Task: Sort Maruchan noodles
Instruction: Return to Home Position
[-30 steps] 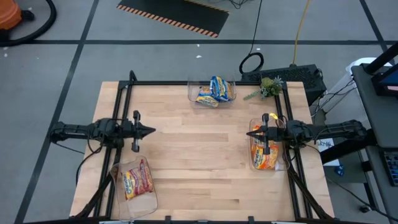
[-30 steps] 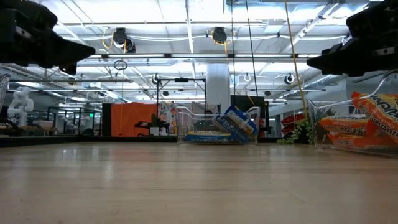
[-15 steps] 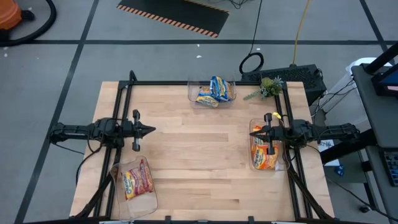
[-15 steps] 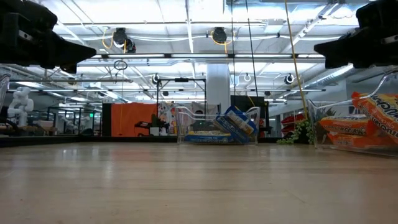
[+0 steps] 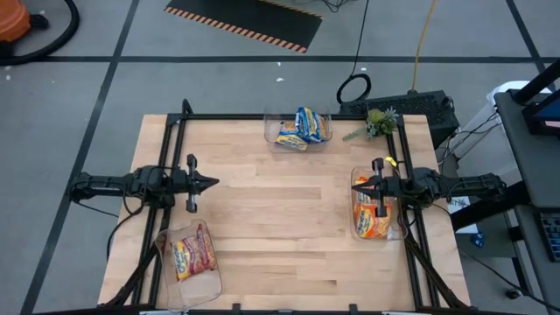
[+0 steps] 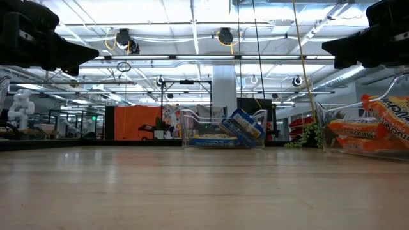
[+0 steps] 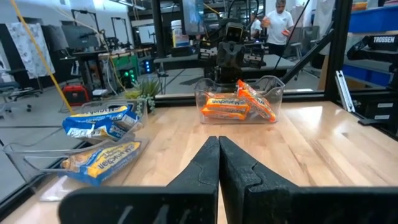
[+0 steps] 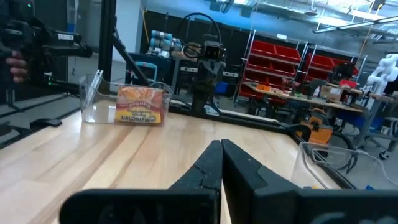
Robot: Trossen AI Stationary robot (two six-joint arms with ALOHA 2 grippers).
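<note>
The Maruchan noodles lie sorted in three clear bins. Blue-and-yellow packets (image 5: 302, 128) fill the far bin, orange packets (image 5: 371, 219) the bin at the right edge, and red-brown packets (image 5: 192, 252) the near-left bin. My left gripper (image 5: 213, 183) hangs shut above the left side of the table, pointing toward the right edge. My right gripper (image 5: 352, 186) is shut too; it hovers over the far end of the orange bin and points left. In the wrist views both grippers (image 7: 219, 140) (image 8: 221, 144) show their fingers closed with nothing between them.
A small green plant (image 5: 376, 122) stands at the far right corner. A black frame (image 5: 262, 116) runs along the table's far, left and right edges. Bare wood (image 5: 280, 219) lies between the two arms. A person (image 7: 280, 22) stands in the room beyond the table.
My right gripper has drawn back a little toward the table's right edge, staying shut. The left arm and the packets have kept still.
</note>
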